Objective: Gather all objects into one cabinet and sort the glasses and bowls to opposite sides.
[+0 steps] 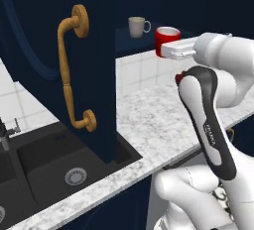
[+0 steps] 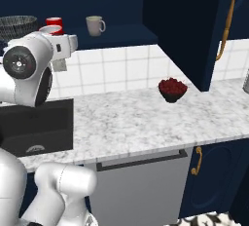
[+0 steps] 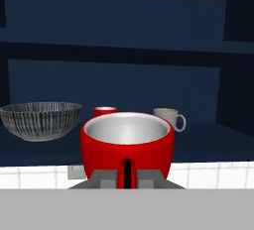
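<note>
My gripper (image 3: 127, 177) is shut on the handle of a glossy red cup (image 3: 127, 144), held upright just in front of the open navy cabinet (image 3: 213, 144). On its lower shelf stand the black-and-white lined bowl (image 3: 40, 120) at the left, a second red cup (image 3: 104, 111) behind the held one, and the beige-grey mug (image 3: 168, 118) at the right. From the left base view the held cup (image 1: 167, 39) hangs beside the shelf, right of the mug (image 1: 139, 27). In the right base view the bowl (image 2: 17, 25), shelf cup (image 2: 55, 22) and mug (image 2: 96, 25) line the shelf.
The cabinet door (image 1: 99, 60) with its brass handle (image 1: 67, 70) stands open left of the arm, above a dark sink (image 1: 49, 164). A dark bowl of red fruit (image 2: 172, 89) sits on the marble counter (image 2: 126, 118). Another open door (image 2: 194, 30) hangs at the right.
</note>
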Tool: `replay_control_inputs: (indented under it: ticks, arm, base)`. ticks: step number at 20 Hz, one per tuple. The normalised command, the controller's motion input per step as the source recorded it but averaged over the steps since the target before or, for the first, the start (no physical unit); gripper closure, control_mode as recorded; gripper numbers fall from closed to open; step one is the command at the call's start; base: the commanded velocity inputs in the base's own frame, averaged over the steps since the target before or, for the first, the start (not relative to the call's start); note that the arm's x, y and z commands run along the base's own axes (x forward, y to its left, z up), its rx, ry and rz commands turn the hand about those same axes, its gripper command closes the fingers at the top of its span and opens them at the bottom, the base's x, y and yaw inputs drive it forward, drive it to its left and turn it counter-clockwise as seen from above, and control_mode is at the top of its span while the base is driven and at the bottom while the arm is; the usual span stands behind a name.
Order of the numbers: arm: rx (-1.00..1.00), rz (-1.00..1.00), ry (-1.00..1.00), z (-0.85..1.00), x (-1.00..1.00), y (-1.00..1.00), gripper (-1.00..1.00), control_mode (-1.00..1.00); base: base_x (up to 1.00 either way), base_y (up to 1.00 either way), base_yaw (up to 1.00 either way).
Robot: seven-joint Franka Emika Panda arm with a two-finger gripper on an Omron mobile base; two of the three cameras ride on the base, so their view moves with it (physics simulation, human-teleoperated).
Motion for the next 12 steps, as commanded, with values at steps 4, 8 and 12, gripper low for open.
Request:
replay_control_inputs:
  ticks: [4,8,12]
  arm:
    - [-0.01,0.00,0.00,0.18,0.66,0.16,1.00,-1.00]
    - [0.00,0.00,0.03,0.11,0.65,0.21,1.00,-1.00]
    - [0.00,0.00,0.10,-0.01,0.65,0.15,1.00,-1.00]
  base:
    - [0.00,0.00,0.00]
    - [0.00,0.00,0.00]
    - [0.00,0.00,0.00]
